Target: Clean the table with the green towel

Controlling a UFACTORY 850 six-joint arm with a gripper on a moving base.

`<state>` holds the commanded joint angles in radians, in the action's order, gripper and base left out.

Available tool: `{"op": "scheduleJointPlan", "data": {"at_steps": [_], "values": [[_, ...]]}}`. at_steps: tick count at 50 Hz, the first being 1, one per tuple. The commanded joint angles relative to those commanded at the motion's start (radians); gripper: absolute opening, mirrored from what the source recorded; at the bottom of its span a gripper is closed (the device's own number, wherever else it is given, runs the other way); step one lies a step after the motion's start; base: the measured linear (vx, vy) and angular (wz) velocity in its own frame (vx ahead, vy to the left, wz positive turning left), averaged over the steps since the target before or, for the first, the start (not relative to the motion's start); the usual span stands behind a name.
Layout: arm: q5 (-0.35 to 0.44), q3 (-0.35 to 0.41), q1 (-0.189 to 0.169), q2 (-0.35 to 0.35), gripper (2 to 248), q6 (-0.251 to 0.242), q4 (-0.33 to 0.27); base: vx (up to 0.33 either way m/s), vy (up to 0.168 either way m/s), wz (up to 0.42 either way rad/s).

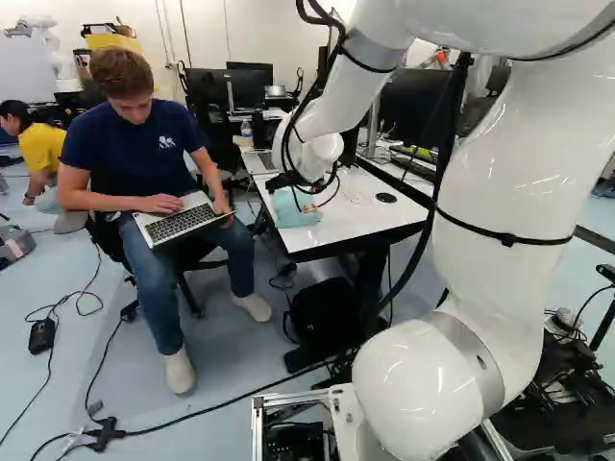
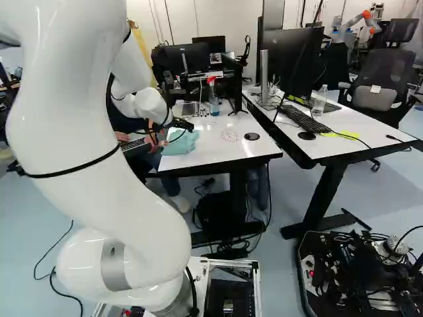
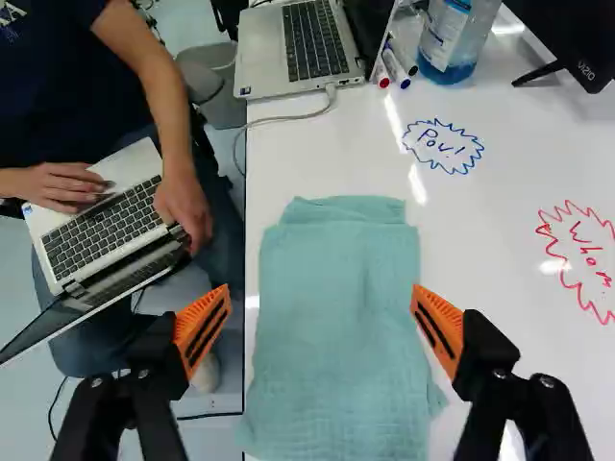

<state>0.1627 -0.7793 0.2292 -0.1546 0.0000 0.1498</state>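
A black pincer [image 2: 182, 124] with orange pads [image 3: 204, 328] is spread wide over a pale green towel [image 3: 336, 317]. The towel lies on the white bench [image 2: 218, 153], along the edge beside a seated person [image 1: 144, 163] with an open laptop [image 3: 110, 226]. Also on the bench are a blue ink drawing [image 3: 443, 147], a red one [image 3: 586, 252], a bottle of blue liquid [image 3: 450, 43] and a second laptop [image 3: 312, 43].
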Motion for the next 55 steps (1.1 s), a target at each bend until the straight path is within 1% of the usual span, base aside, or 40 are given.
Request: {"op": "scheduleJointPlan", "data": {"at_steps": [15,22,23,27,28,32,33,38,39,43,44,48,49,53,54,55], "values": [[0.000,-0.009,0.000,-0.044,247,0.000,0.000,0.000,0.000,0.000],[0.000,-0.011,0.000,-0.053,247,0.000,0.000,0.000,0.000,0.000],[0.000,-0.012,0.000,-0.054,235,0.000,0.000,0.000,0.000,0.000],[0.000,-0.012,0.000,-0.055,235,0.000,0.000,0.000,0.000,0.000],[0.000,-0.012,0.000,-0.055,197,0.000,0.000,0.000,0.000,0.000],[0.000,-0.012,0.000,-0.055,197,0.000,0.000,0.000,0.000,0.000],[0.000,-0.012,0.000,-0.055,159,0.000,0.000,0.000,0.000,0.000],[0.000,-0.012,0.000,-0.055,159,0.000,0.000,0.000,0.000,0.000],[0.000,-0.012,0.000,-0.055,120,0.000,0.000,0.000,0.000,0.000],[0.000,-0.012,0.000,-0.055,120,0.000,0.000,0.000,0.000,0.000],[0.000,-0.012,0.000,-0.055,82,0.000,0.000,0.000,0.000,0.000],[0.000,-0.012,0.000,-0.055,82,0.000,0.000,0.000,0.000,0.000],[0.000,-0.012,0.000,-0.055,48,0.000,0.000,0.000,0.000,0.000],[0.000,-0.012,0.000,-0.055,48,0.000,0.000,0.000,0.000,0.000],[0.000,-0.012,0.000,-0.055,36,0.000,0.000,0.000,0.000,0.000],[0.000,-0.012,0.000,-0.055,36,0.000,0.000,0.000,0.000,0.000]]}}
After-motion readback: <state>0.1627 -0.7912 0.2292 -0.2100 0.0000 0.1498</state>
